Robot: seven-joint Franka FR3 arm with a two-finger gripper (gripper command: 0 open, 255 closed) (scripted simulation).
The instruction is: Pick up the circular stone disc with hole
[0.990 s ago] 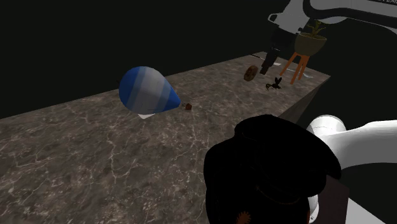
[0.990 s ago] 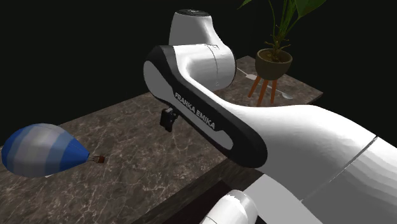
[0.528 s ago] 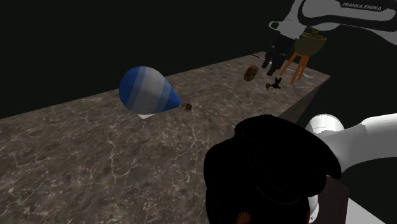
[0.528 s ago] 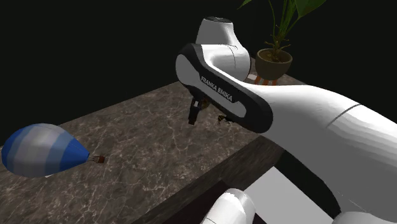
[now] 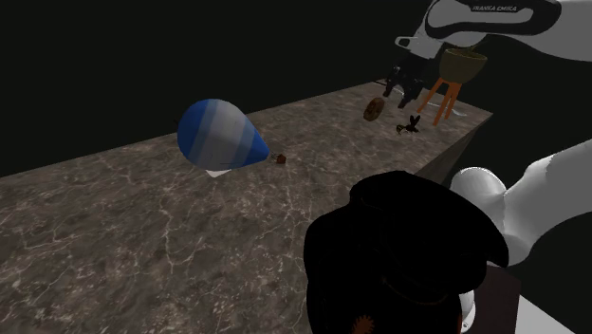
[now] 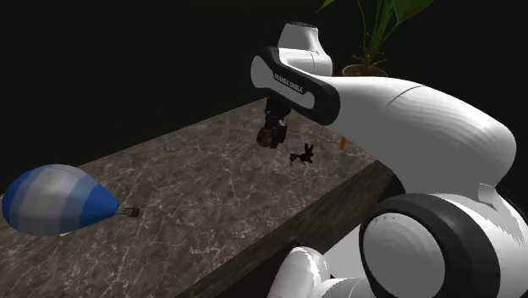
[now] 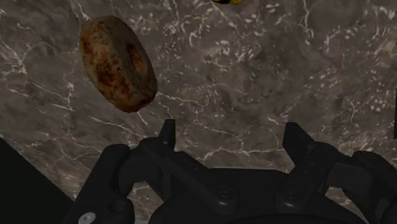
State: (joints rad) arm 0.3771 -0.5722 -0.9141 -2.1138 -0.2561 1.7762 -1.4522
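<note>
The gripper hangs over the veined marble counter, its two fingers spread apart and empty; the approach seems in hand; just beyond one finger the stone disc stands tilted on edge, thick, ring-shaped, mottled rusty-brown; next the gripper should shift across to straddle its rim, lower, then close; farther off rests a smooth blue-and-grey balloon

A dark, white-veined marbled surface carries a blue-and-grey balloon-shaped thing with a small brown piece just beside it, and, near its far end, a rusty-brown disc with a hole, a small black figure and an orange-legged plant stand.
</note>
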